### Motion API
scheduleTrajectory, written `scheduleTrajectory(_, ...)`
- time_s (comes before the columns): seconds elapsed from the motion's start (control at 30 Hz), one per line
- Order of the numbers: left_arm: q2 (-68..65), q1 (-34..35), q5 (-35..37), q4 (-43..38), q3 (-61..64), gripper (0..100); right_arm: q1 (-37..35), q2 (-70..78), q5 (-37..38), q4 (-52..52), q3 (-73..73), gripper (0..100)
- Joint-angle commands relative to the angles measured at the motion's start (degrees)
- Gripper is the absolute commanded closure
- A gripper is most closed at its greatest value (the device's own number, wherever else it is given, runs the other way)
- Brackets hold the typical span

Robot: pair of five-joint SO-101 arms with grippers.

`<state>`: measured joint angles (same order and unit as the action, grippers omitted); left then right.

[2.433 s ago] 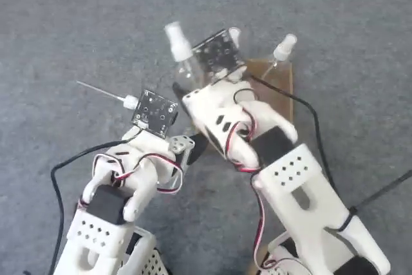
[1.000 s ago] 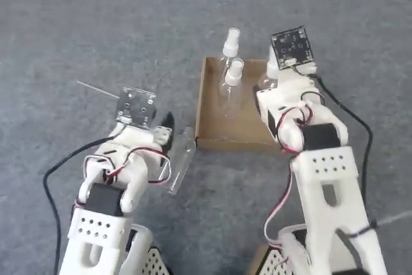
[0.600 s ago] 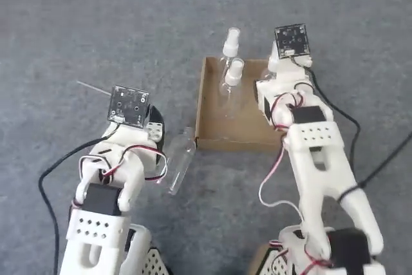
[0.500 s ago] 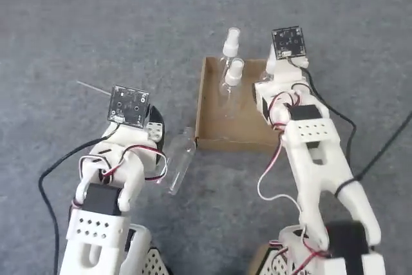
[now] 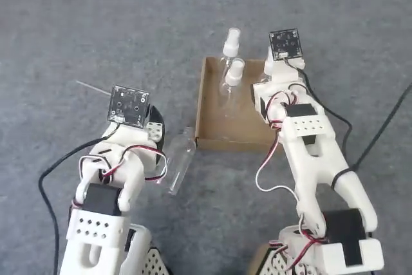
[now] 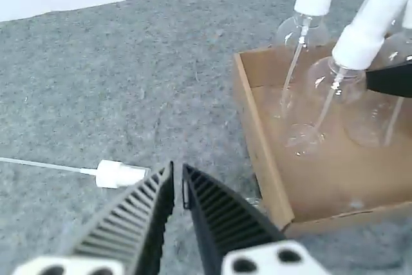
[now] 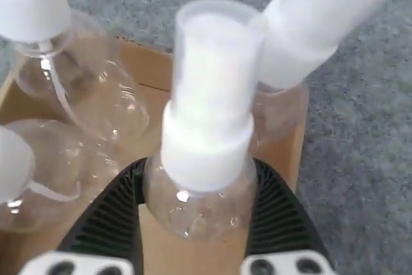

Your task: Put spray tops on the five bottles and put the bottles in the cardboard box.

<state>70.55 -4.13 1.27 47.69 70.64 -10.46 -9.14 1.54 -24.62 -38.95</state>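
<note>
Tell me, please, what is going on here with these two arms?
The right end effector grips a capped bottle standing inside the cardboard box, beside other capped bottles. The left end effector is shut and empty, above the grey surface near a loose spray top. One bottle without a top lies beside the box.

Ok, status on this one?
Left gripper shut, empty, by the loose spray top. Right gripper shut on a capped bottle in the cardboard box. One uncapped bottle lying outside the box. No obstruction seen.
</note>
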Motion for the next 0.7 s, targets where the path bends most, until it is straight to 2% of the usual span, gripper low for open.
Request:
scheduleTrajectory(0.0,0.6,0.4,0.6,-1.7,-0.7,99,0.4,0.0,1.2,0.5,0.4,99.2)
scheduleTrajectory(0.1,0.6,0.4,0.6,-1.7,-0.7,99,0.4,0.0,5.0,0.5,0.4,99.1)
scheduleTrajectory(0.67,0.6,0.4,0.6,-1.7,-0.7,99,0.3,-0.5,5.0,-2.3,0.7,99.1)
